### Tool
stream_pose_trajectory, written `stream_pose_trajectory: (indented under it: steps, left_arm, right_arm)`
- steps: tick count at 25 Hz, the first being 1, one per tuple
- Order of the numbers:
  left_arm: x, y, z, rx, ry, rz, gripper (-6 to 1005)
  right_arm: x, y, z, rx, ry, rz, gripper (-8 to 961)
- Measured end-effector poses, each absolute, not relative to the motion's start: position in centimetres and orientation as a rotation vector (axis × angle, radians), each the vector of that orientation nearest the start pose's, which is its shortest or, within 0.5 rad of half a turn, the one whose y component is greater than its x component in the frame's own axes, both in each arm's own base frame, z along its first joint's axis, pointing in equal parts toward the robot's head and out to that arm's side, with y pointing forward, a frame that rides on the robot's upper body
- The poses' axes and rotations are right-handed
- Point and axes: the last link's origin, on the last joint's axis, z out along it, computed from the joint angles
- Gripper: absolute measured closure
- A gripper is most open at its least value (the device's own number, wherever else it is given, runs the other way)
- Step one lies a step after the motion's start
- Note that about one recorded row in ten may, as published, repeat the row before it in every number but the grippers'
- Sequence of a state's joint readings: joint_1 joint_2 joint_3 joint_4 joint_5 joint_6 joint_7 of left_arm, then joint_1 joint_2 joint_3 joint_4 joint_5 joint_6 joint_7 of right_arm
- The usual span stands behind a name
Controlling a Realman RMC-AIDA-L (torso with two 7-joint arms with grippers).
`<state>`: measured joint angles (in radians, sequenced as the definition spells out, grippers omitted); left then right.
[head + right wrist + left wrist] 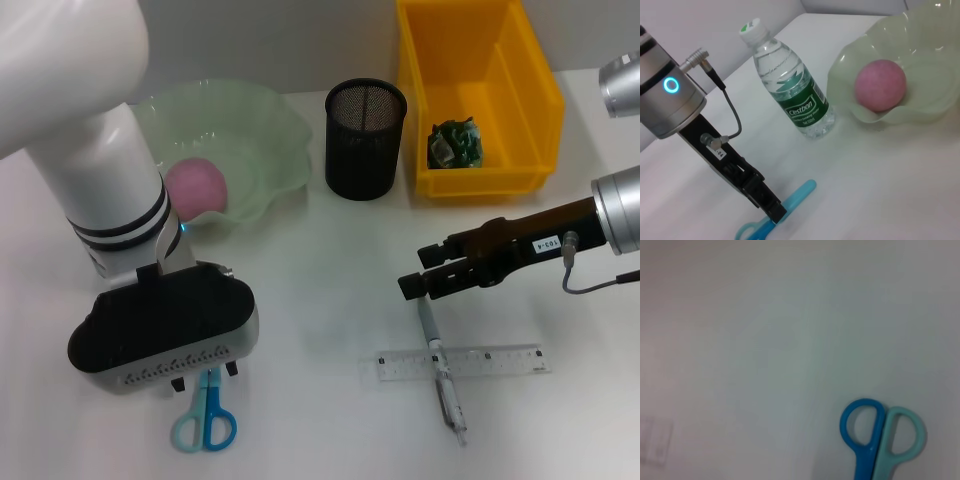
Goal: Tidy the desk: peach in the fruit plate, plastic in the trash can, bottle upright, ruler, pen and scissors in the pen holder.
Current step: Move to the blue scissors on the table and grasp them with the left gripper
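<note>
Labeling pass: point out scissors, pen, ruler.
scissors (205, 423), head view, on the handle loops.
pen (441, 375), head view, on its barrel where it crosses the ruler.
ruler (505, 360), head view, on its clear flat strip.

hidden, cut off or unreadable:
- scissors (204, 420): blades hidden under the left gripper's black housing in the head view; only the loops show. in the left wrist view the blades run off the picture's edge.
- left gripper (775, 214): fingertips sit at the scissors; they are not closed on them.
- bottle (788, 90): behind the left arm in the head view, seen only from the right wrist.
- trash can (478, 90): far wall cut by the picture's edge; the dark green crumpled item inside (455, 144) too small to identify.
- ruler (462, 361): markings unreadable; faint and blurred in the left wrist view.
- pen (441, 372): its upper end hidden under the right gripper (424, 278).
</note>
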<state>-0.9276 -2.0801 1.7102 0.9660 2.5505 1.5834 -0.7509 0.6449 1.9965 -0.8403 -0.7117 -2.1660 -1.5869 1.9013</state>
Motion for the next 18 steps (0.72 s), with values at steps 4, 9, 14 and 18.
stream_pose_trajectory:
  steps: [4, 9, 14, 18]
  left_arm:
    - [-14.79, 34.82, -7.25, -2.718, 2.220, 0.948, 399]
    - [-14.80, 34.92, -7.37, -2.712, 2.226, 0.933, 443]
    - [-14.89, 34.98, -7.50, -2.709, 2.227, 0.929, 443]
    - [-14.91, 35.06, -7.55, -2.704, 2.224, 0.928, 442]
  right_arm:
    - [24.49, 35.36, 1.35, -2.842, 1.093, 0.344, 146]
    - [24.57, 35.36, 1.40, -2.839, 1.094, 0.344, 146]
    - [24.67, 35.33, 1.41, -2.835, 1.097, 0.344, 145]
    - [24.71, 35.32, 1.40, -2.833, 1.098, 0.343, 146]
